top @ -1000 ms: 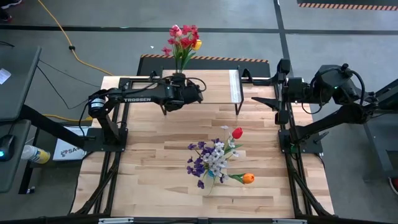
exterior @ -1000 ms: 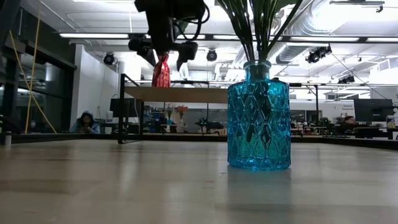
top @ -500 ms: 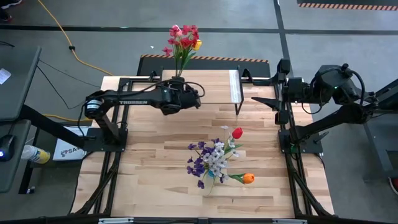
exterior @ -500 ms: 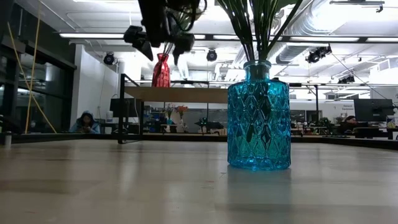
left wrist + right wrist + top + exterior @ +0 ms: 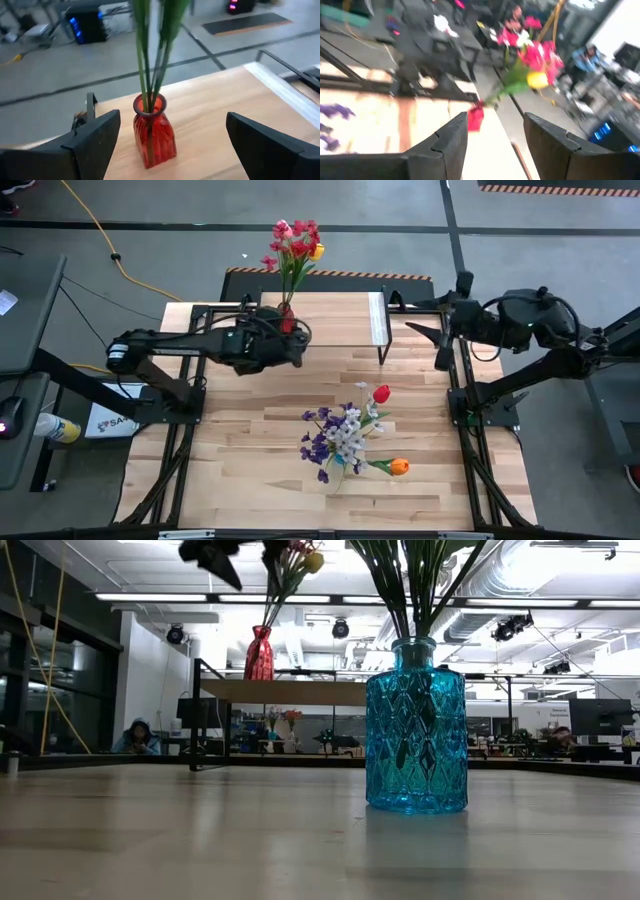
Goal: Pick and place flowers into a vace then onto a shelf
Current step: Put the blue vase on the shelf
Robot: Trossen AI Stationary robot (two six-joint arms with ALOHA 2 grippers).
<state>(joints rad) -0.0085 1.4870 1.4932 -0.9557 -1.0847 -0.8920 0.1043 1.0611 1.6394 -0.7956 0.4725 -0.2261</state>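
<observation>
Since the earlier frame, the left tool (image 5: 296, 346) has moved up and is still close to the red vase (image 5: 287, 321) on the shelf (image 5: 340, 315). Its fingers (image 5: 95, 137) stand wide apart, holding nothing, with the red vase centred between them in the left wrist view. The red vase stands upright on the light wooden top of the shelf, near the shelf's left end, and carries a bunch of flowers (image 5: 293, 242): red and pink blooms with one yellow one, on green stems (image 5: 150, 55). In the low view the same vase (image 5: 258, 653) shows on the shelf behind the blue vase (image 5: 416, 726). The blue vase, of faceted glass, stands upright on the tabletop, well apart from the shelf; it holds purple and whitish sprays (image 5: 335, 438), a red tulip (image 5: 381, 393) and an orange tulip (image 5: 399, 467). The right tool (image 5: 440, 340) has turned at the tabletop's right edge, level with the shelf's pale end, its fingers (image 5: 447, 140) apart and empty. A seated person (image 5: 136, 737) shows in the room beyond.
</observation>
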